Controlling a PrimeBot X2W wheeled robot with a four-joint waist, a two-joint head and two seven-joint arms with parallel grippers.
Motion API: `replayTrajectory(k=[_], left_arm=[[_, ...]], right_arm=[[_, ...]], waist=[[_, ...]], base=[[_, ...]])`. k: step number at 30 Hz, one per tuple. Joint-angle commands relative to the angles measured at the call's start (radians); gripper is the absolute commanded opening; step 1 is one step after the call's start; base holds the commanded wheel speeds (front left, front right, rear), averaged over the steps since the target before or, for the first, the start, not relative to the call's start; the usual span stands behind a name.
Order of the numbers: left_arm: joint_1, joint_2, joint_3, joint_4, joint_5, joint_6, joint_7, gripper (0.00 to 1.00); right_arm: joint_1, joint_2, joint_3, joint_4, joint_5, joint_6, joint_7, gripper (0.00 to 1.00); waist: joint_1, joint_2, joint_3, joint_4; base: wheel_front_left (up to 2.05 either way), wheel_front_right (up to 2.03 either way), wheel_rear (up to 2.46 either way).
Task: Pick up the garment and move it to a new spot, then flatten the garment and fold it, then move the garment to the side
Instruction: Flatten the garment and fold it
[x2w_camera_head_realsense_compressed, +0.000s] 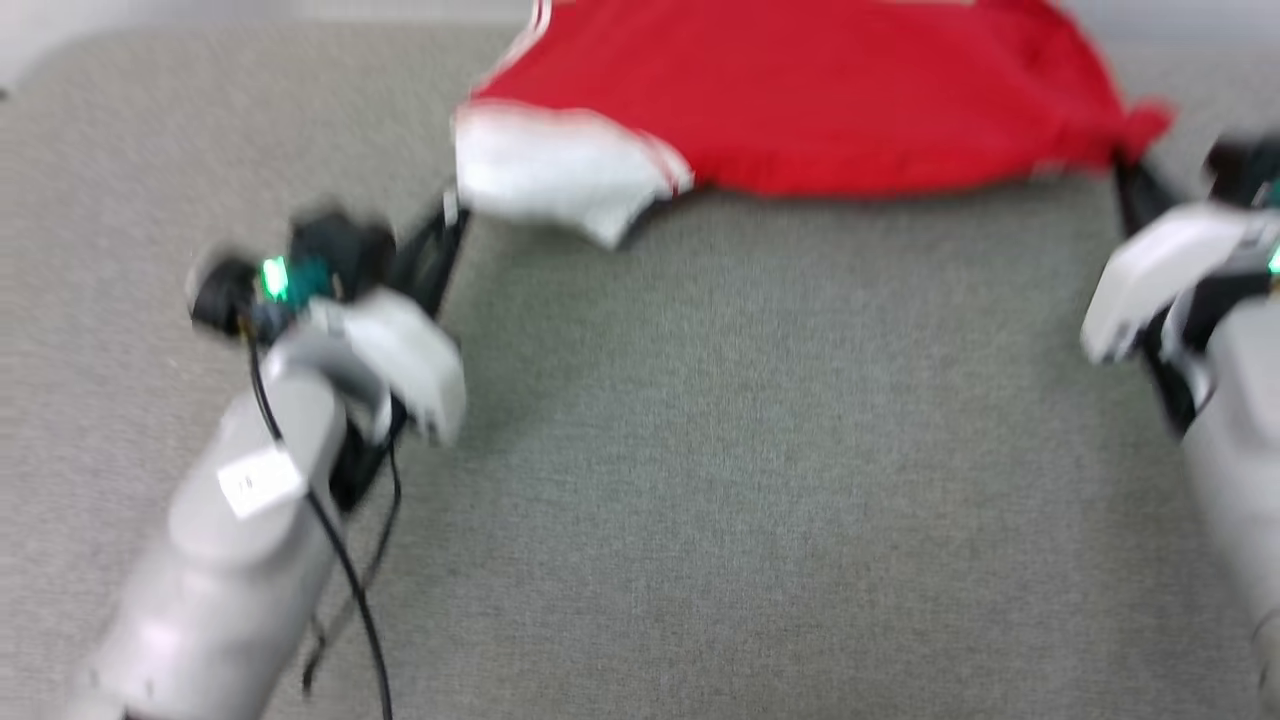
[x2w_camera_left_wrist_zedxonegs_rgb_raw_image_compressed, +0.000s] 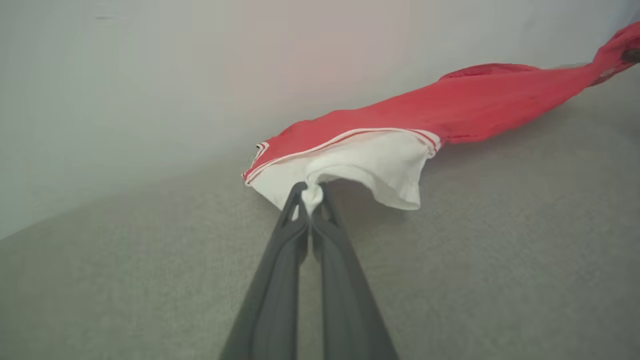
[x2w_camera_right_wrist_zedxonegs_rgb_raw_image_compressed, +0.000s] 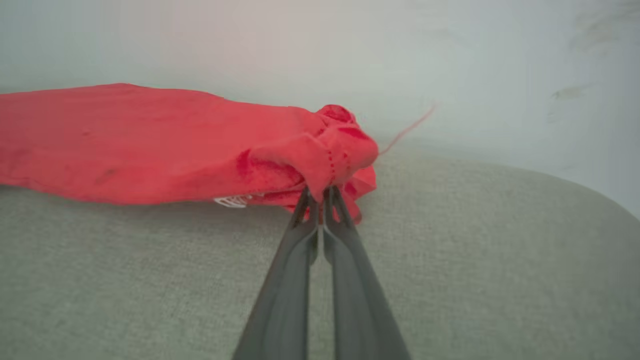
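Here, garment: a red short-sleeved jersey garment (x2w_camera_head_realsense_compressed: 800, 100) with white sleeves and red-and-white striped trim, stretched across the top of the head view from upper centre-left to upper right.
Surface: a grey-green woven cloth surface (x2w_camera_head_realsense_compressed: 700, 450) fills the middle and lower frame beneath the garment; a pale plain wall (x2w_camera_left_wrist_zedxonegs_rgb_raw_image_compressed: 150, 75) rises behind it.
Left gripper: the left gripper (x2w_camera_left_wrist_zedxonegs_rgb_raw_image_compressed: 311, 196), two long dark fingers rising from the bottom centre of its wrist view, has its jaws pressed together on a bunched fold of the white sleeve (x2w_camera_left_wrist_zedxonegs_rgb_raw_image_compressed: 370, 165).
Right gripper: the right gripper (x2w_camera_right_wrist_zedxonegs_rgb_raw_image_compressed: 320, 192), at the centre of its wrist view, has its jaws clamped on a gathered red corner of the garment, seen at the far upper right of the head view.
Cloth edge: the near edge between the two grips hangs clear of the surface, a shadow below it.
Thread: a thin loose red thread (x2w_camera_right_wrist_zedxonegs_rgb_raw_image_compressed: 407, 130) trails up and right from the gathered corner.
Sharpness: the head view is blurred.
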Motion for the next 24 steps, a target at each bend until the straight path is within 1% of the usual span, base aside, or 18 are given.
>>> replayTrajectory(k=[1, 5, 7, 9, 12, 15, 16, 18, 19, 20, 24], left_arm=[[0.054, 0.008, -0.012, -0.012, -0.011, -0.005, 0.011, 0.0], [0.194, 0.028, -0.034, -0.048, -0.039, -0.002, 0.04, 0.0], [0.256, 0.036, -0.039, -0.072, -0.055, 0.003, 0.056, 0.0], [0.308, 0.052, -0.041, -0.102, -0.066, 0.012, 0.072, 0.0], [0.381, 0.071, -0.04, -0.152, -0.083, 0.027, 0.092, 0.0], [0.444, 0.098, -0.042, -0.209, -0.094, 0.042, 0.117, 0.0], [0.444, 0.098, -0.042, -0.209, -0.094, 0.042, 0.117, 0.0], [0.499, 0.125, -0.043, -0.27, -0.106, 0.059, 0.149, 0.0], [0.517, 0.134, -0.044, -0.292, -0.11, 0.064, 0.16, 0.0], [0.517, 0.134, -0.044, -0.292, -0.11, 0.064, 0.16, 0.0], [0.594, 0.171, -0.056, -0.373, -0.131, 0.073, 0.216, 0.0]], right_arm=[[0.046, 0.012, 0.023, 0.001, 0.03, -0.002, -0.003, 0.0], [0.154, 0.016, 0.094, -0.022, 0.131, -0.002, 0.019, 0.0], [0.203, 0.008, 0.122, -0.045, 0.186, -0.002, 0.035, 0.0], [0.247, 0.005, 0.158, -0.079, 0.237, -0.002, 0.052, 0.0], [0.317, -0.001, 0.196, -0.15, 0.343, -0.002, 0.078, 0.0], [0.376, -0.038, 0.236, -0.219, 0.419, -0.002, 0.101, 0.0], [0.376, -0.038, 0.236, -0.219, 0.419, -0.002, 0.101, 0.0], [0.432, -0.07, 0.27, -0.268, 0.466, -0.002, 0.118, 0.0], [0.449, -0.084, 0.278, -0.278, 0.477, -0.002, 0.125, 0.0], [0.449, -0.084, 0.278, -0.278, 0.477, -0.002, 0.125, 0.0], [0.519, -0.134, 0.295, -0.303, 0.522, -0.002, 0.164, 0.0]], waist=[[0.0003, 0.0, -0.069, 0.006], [0.0003, 0.0, -0.122, 0.009], [0.0003, 0.0, -0.145, 0.013], [0.0003, 0.0, -0.162, 0.016], [0.0003, 0.0, -0.188, 0.024], [0.0003, 0.0, -0.214, 0.033], [0.0003, 0.0, -0.214, 0.033], [0.0003, 0.0, -0.242, 0.039], [0.0003, 0.0, -0.252, 0.041], [0.0003, 0.0, -0.252, 0.041], [0.0003, 0.0, -0.295, 0.047]], base=[[0.0, 0.0, 0.0], [0.0, 0.0, 0.0], [0.0, 0.0, 0.0], [0.0, 0.0, 0.0], [0.0, 0.0, 0.0], [0.0, 0.0, 0.0], [0.0, 0.0, 0.0], [0.0, 0.0, 0.0], [0.0, 0.0, 0.0], [0.0, 0.0, 0.0], [0.0, 0.0, 0.0]])
